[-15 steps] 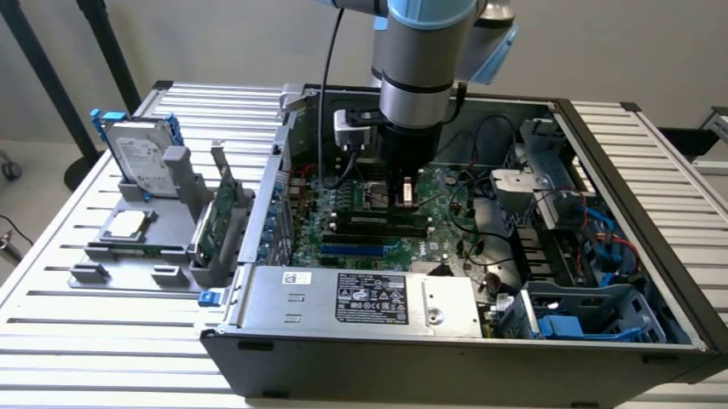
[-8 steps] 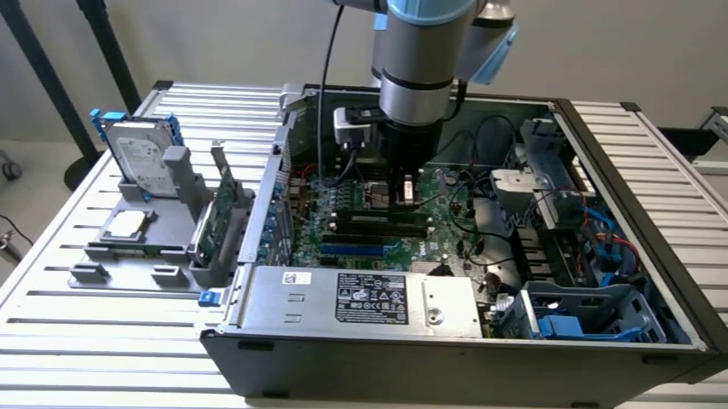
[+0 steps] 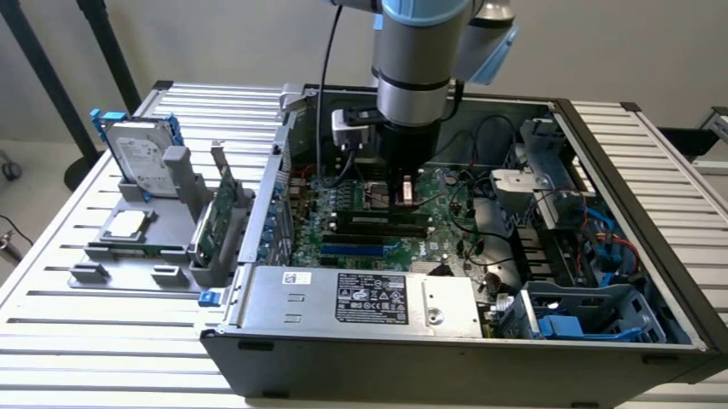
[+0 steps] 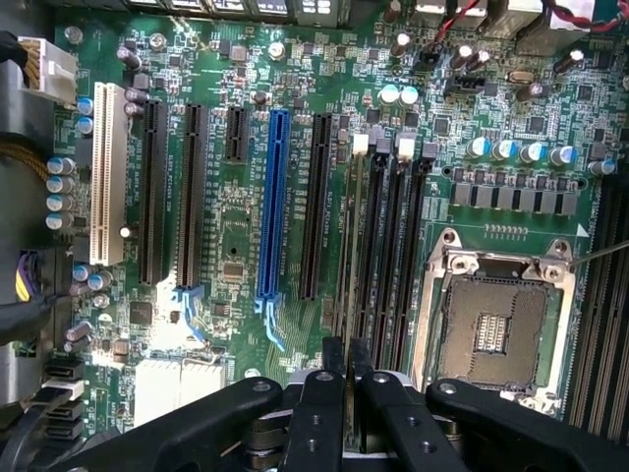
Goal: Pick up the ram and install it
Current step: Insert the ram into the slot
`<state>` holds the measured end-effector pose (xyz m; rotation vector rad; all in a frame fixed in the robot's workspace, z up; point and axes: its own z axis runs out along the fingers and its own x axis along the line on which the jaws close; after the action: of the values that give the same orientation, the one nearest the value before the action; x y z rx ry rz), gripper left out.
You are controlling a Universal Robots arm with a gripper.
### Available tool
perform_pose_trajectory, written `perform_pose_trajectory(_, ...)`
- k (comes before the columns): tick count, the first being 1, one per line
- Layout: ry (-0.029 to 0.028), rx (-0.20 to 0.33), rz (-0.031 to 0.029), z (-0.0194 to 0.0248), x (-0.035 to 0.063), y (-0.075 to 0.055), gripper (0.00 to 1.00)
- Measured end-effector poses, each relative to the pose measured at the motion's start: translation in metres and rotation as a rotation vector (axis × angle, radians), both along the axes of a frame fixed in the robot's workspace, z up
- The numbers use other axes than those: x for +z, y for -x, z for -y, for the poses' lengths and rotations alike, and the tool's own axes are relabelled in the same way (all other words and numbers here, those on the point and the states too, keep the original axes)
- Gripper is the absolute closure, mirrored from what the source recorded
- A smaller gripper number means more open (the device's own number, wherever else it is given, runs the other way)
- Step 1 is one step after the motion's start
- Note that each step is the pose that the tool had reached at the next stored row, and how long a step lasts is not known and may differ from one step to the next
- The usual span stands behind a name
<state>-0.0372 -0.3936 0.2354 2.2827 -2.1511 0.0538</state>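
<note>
- Exterior view: grey robot arm's gripper (image 3: 407,198) lowered inside the open black computer case (image 3: 455,341) on the slatted metal table (image 3: 102,341);
- Wrist view: jaws clamped on the thin green ram stick (image 4: 348,256), edge-on over the black motherboard slots (image 4: 388,265), beside the silver processor socket (image 4: 496,320).

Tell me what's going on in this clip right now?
A single robot arm has reached down into an open computer case. Its gripper is shut on the ram, a thin green stick seen edge-on, held over the black memory slots beside the empty processor socket on the motherboard. A hard drive and an expansion card sit in a holder outside the case.
</note>
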Motion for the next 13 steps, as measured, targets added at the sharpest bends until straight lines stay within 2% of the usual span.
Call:
perform_pose_trajectory(9, 0.0000, 0.000, 0.0063, -0.0002, -0.0016, 0.0003, 0.86)
perform_pose_trajectory(13, 0.0018, 0.000, 0.0074, -0.0002, -0.0022, 0.0010, 0.86)
